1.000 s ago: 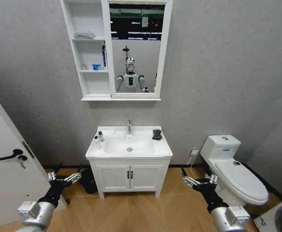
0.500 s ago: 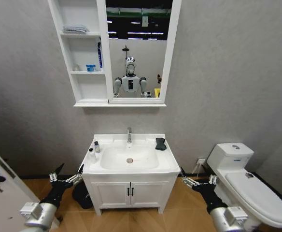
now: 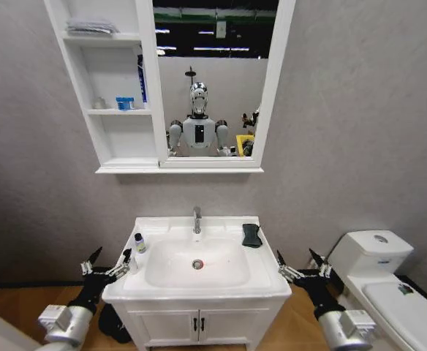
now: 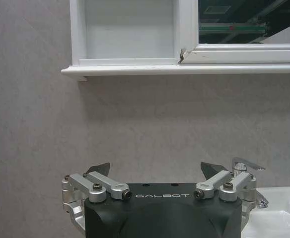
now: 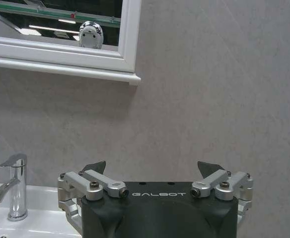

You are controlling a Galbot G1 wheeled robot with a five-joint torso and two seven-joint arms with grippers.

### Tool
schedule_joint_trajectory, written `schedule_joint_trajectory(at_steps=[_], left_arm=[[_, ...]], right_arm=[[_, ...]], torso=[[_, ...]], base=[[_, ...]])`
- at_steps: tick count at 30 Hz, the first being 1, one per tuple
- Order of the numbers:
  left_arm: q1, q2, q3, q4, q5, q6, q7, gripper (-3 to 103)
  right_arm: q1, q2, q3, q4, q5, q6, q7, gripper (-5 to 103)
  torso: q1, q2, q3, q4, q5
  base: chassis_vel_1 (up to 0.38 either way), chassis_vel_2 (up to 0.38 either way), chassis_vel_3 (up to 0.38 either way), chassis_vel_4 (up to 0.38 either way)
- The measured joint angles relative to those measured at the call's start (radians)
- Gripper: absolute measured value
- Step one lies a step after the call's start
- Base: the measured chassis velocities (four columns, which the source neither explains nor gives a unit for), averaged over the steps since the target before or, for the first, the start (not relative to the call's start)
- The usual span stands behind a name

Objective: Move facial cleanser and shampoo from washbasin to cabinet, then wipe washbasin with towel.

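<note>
Head view: two small bottles (image 3: 137, 245) left of washbasin (image 3: 197, 281) tap, towel (image 3: 251, 235) right of it, cabinet (image 3: 110, 95) above; left pincer (image 3: 107, 265) and right pincer (image 3: 301, 267) flank the washbasin, released, empty — nothing moved yet.

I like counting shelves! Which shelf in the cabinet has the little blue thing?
The middle shelf of the cabinet holds the blue thing. The top shelf holds something folded and pale.

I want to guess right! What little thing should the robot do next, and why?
Probably reach the left gripper toward the small bottles at the washbasin's left edge. They stand closest to that gripper, its jaws are open and empty, and the cabinet shelves hang above that side. The right gripper waits open too.
</note>
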Motion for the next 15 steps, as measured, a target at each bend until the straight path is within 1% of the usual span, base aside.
schedule_joint_trajectory(at_steps=[2,3,5,6,8,9,10,11,12,13,14,15], left_arm=[[0.006,-0.005,0.003,0.001,0.003,-0.007,0.001,100],[0.01,-0.009,0.005,0.006,0.005,-0.015,0.001,100],[0.018,-0.022,0.013,0.029,0.023,-0.05,0.006,100],[0.018,-0.022,0.013,0.029,0.023,-0.05,0.006,100],[0.039,-0.043,0.03,0.059,0.051,-0.092,0.017,100],[0.056,-0.048,0.043,0.075,0.064,-0.12,0.021,100],[0.056,-0.048,0.043,0.075,0.064,-0.12,0.021,100],[0.065,-0.05,0.05,0.089,0.073,-0.144,0.022,100],[0.073,-0.056,0.06,0.121,0.094,-0.188,0.025,100],[0.073,-0.056,0.06,0.121,0.094,-0.188,0.025,100],[0.072,-0.056,0.068,0.151,0.105,-0.223,0.026,100],[0.069,-0.053,0.075,0.177,0.107,-0.246,0.024,100]], right_arm=[[0.002,0.0,0.001,0.0,0.001,-0.004,0.005,100],[0.006,-0.001,0.001,0.002,0.002,-0.009,0.008,100],[0.021,-0.006,0.0,0.005,0.004,-0.023,0.017,100],[0.021,-0.006,0.0,0.005,0.004,-0.023,0.017,100],[0.041,-0.012,-0.005,0.009,0.005,-0.036,0.022,100],[0.052,-0.014,-0.007,0.01,0.005,-0.043,0.023,100],[0.052,-0.014,-0.007,0.01,0.005,-0.043,0.023,100],[0.058,-0.014,-0.009,0.01,0.006,-0.047,0.023,100],[0.07,-0.012,-0.013,0.008,0.006,-0.051,0.023,100],[0.07,-0.012,-0.013,0.008,0.006,-0.051,0.023,100],[0.081,-0.009,-0.016,0.005,0.005,-0.052,0.022,100],[0.09,-0.005,-0.017,0.002,0.004,-0.054,0.021,100]], torso=[[0.0,0.0,0.0,-0.0004,-0.0005],[-0.001,0.0,0.0,-0.0005,-0.0007],[-0.002,0.001,0.0,-0.0002,-0.0001],[-0.002,0.001,0.0,-0.0002,-0.0001],[-0.002,0.001,-0.001,-0.0001,-0.0008],[-0.002,0.001,-0.001,0.0,-0.0005],[-0.002,0.001,-0.001,0.0,-0.0005],[-0.002,0.001,-0.001,0.0,-0.0003],[-0.002,0.001,-0.001,0.0001,-0.0007],[-0.002,0.001,-0.001,0.0001,-0.0007],[-0.002,0.001,0.0,0.0,-0.0005],[-0.001,0.001,0.0,0.0,-0.0006]], base=[[0.0,0.0,0.0,0.0],[0.0,0.0,0.0,0.0],[0.033,-0.017,-0.019,0.022],[0.066,-0.033,-0.038,0.043],[0.058,-0.045,-0.045,0.047],[0.052,-0.049,-0.04,0.05],[0.052,-0.049,-0.04,0.05],[0.052,-0.049,-0.006,0.029],[0.0,0.0,0.0,0.0],[0.0,0.0,0.0,0.0],[0.0,0.0,0.0,0.0],[0.0,0.0,0.0,0.0]])
